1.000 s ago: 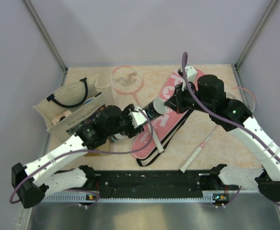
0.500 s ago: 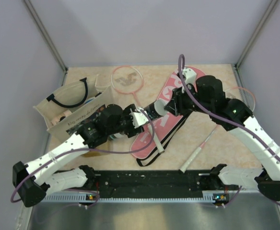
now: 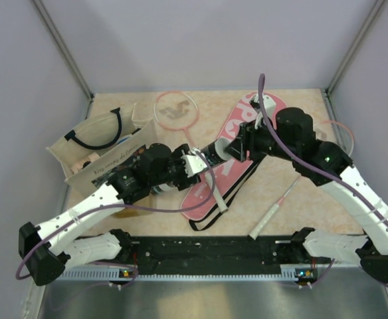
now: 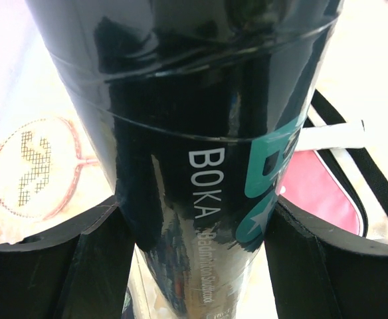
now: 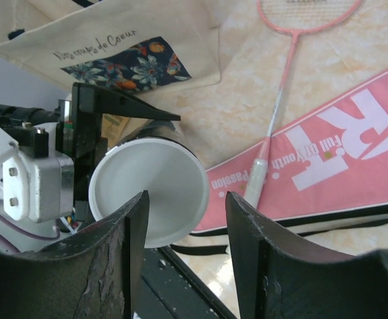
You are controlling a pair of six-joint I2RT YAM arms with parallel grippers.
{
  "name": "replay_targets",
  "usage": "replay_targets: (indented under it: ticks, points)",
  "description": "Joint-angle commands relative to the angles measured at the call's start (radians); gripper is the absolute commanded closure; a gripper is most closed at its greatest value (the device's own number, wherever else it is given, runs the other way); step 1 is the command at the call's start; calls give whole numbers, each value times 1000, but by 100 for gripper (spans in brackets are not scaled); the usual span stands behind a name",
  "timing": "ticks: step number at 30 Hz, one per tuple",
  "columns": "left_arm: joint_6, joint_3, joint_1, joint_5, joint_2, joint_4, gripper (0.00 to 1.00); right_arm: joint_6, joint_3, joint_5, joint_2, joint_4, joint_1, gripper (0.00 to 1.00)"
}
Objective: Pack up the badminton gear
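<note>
Left claw (image 4: 194, 229) clamped on blk tube (image 4: 200, 133), fingers on both sides, tube held over pink cover (image 5: 327, 159). Right claw (image 5: 185, 199) has jaws apart, gripping nothing; tube's white cap (image 5: 147, 189) sits just ahead of its fingertips.

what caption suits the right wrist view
open right gripper facing the white-capped tube gripped by the left gripper, bag, racket and pink cover behind

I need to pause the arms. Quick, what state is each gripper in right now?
Left gripper: closed on the tube.
Right gripper: open, holding nothing; the tube's white cap lies just ahead of it.
</note>
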Motion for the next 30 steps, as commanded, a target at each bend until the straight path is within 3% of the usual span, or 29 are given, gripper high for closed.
replay_targets:
  ticks: [1, 16, 24, 30]
  points:
    - [-7, 70, -3, 39, 8, 95, 84, 47, -43, -44, -22, 80, 12, 50]
    - [-61, 96, -3, 79, 21, 197, 87, 108, -158, 55, 21, 61, 101, 48]
    - [-46, 119, -3, 86, 23, 203, 87, 84, -109, 89, 70, -16, 115, 48]
    - [-136, 127, -1, 51, 28, 206, 87, 125, -40, 219, 6, -4, 115, 44]
